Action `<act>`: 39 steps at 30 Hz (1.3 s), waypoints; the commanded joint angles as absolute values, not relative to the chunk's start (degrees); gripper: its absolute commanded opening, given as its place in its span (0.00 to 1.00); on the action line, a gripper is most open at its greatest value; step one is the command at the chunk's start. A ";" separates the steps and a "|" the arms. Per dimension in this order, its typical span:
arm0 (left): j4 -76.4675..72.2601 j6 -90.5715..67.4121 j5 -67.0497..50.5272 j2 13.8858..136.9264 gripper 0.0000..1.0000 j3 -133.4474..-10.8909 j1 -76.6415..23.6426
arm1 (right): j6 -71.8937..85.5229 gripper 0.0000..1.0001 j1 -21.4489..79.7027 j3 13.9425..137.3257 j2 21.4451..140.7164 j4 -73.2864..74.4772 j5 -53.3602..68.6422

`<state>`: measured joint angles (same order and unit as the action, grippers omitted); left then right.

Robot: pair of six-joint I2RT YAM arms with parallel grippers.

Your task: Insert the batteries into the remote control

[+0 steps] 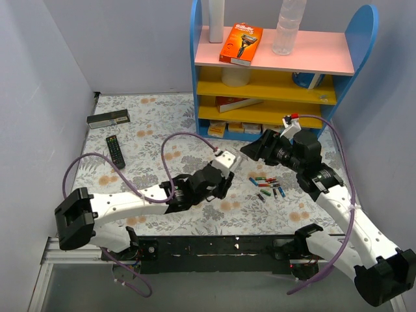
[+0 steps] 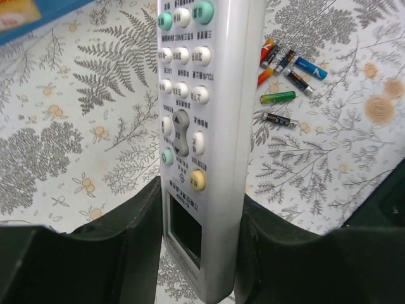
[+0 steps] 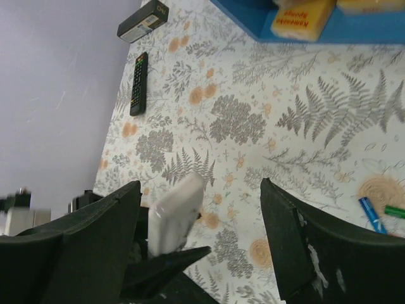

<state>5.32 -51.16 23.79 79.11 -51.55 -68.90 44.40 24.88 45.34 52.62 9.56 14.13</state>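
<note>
One remote control (image 2: 202, 145) was clamped button-side up in the left gripper (image 2: 201, 253), the batteries (image 2: 277, 97) lay loose on the table (image 1: 149, 130) nearby, the right gripper (image 3: 202, 247) was spread empty, and the remote's back was judged to need presenting first.

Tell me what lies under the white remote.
Floral table cover shows around the remote control, which the left gripper holds; the batteries lie to one side. Directly beneath, and its back face, are hidden.

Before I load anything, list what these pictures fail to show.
Slim white rectangular remote control: in left wrist view back faces away, far end cut by top edge; blurred in right wrist view.
Small coloured cylindrical batteries: polarity marks too small in top view; most lie beyond right wrist view's edge.
</note>
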 commanded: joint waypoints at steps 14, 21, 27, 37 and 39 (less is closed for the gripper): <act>-17.83 -81.47 -21.00 64.42 0.00 -32.96 -50.36 | -2.81 0.82 24.96 39.64 43.24 -5.80 35.66; -20.04 -82.09 -23.29 65.04 0.00 -33.22 -50.01 | -7.29 0.80 25.05 38.67 46.58 -8.79 45.43; -19.87 -81.65 -23.03 64.95 0.00 -33.66 -50.01 | -12.03 0.77 25.40 36.04 47.02 -12.39 52.20; -18.98 -80.24 -23.38 65.56 0.00 -35.33 -50.01 | -15.11 0.64 26.98 37.79 50.18 -12.83 54.41; -19.07 -80.07 -23.73 65.92 0.00 -35.68 -50.01 | -15.38 0.62 27.16 38.14 50.97 -12.83 54.40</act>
<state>-18.06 -81.23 -22.31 66.54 -32.80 -50.35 -13.61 26.50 36.27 50.04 -9.72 52.95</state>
